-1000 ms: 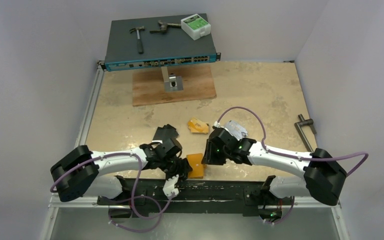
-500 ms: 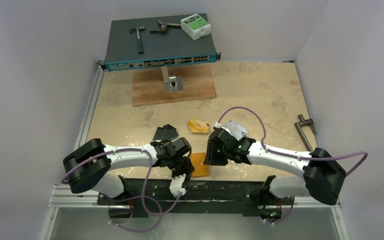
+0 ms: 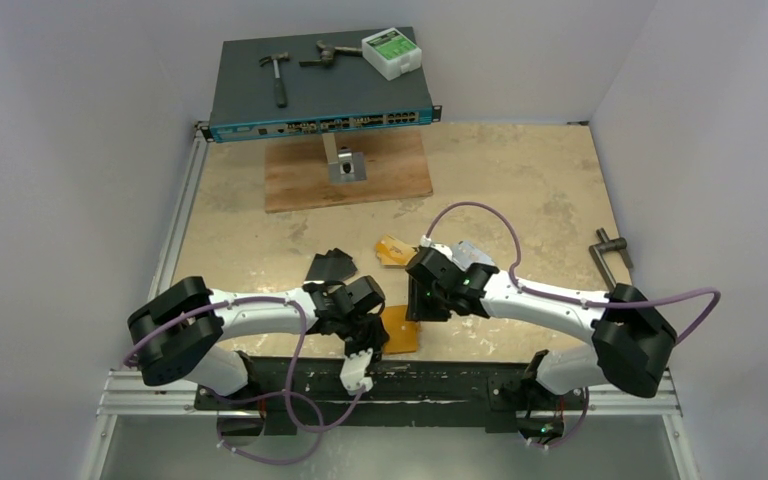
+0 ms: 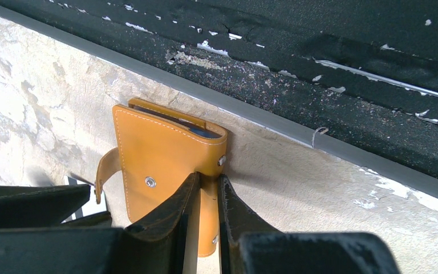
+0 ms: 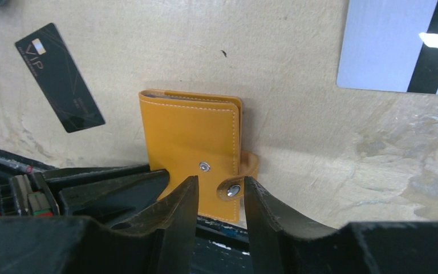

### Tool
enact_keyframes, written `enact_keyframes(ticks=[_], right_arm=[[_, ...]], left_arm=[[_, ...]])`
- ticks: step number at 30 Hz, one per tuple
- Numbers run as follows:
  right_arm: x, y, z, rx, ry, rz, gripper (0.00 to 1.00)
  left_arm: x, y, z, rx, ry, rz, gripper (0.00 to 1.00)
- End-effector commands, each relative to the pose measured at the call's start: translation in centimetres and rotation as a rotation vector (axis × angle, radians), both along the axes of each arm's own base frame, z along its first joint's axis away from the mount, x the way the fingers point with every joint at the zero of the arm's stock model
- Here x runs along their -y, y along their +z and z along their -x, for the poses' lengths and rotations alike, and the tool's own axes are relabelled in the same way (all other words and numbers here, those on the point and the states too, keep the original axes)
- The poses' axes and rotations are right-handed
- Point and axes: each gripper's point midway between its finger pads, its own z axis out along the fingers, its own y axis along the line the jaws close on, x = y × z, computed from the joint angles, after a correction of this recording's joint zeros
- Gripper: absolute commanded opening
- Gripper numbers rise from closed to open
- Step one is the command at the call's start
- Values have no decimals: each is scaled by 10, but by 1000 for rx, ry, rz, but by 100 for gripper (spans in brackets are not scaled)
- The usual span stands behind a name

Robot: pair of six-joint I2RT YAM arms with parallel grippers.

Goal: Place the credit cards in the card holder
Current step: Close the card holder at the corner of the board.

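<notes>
Lying farthest left, a black credit card [image 5: 60,77] sat loose on the tabletop [image 5: 319,142], well apart from the work. Next came the left hand [image 4: 208,178], clenched on one thin edge of the card holder [image 4: 159,148]. The holder lay closed and flat, just beside the black rail [image 4: 319,51] at the tabletop's near edge. That pinch looked narrow, so it needed to press down firmly without shoving the holder against the rail.

To the right, the right hand [image 5: 220,181] was released, its jaws parted on either side of the snap tab [image 5: 236,189] and apparently touching nothing. The tab was already off its stud, so the step in hand was probably opening the cover. Done well, that hand would close on the tab alone, then swing it up and over in an arc. A straight pull risked lifting the whole holder. Farthest right lay a silvery striped card [image 5: 388,45]. Whether any card was inside the holder could not be told.
</notes>
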Motion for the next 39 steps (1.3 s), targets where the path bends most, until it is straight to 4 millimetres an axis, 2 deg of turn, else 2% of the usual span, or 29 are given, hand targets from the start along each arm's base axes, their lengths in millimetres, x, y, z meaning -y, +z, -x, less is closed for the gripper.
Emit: enact_keyframes(ticks=[1, 6, 11, 16, 34, 39], right_arm=[[3, 12, -6, 42, 13, 48, 35], [3, 10, -2, 39, 30, 92, 35], [-6, 8, 1, 46, 47, 112, 36], [-2, 2, 0, 45, 34, 166, 32], [17, 15, -7, 104, -52, 194, 4], [24, 15, -5, 104, -70, 206, 0]], left_arm=[[-21, -16, 7, -21, 12, -102, 9], [-22, -15, 6, -23, 25, -100, 9], [-24, -16, 6, -18, 29, -101, 9], [-23, -15, 6, -19, 30, -96, 9], [-25, -15, 13, -37, 31, -99, 9], [-24, -14, 13, -38, 30, -97, 9]])
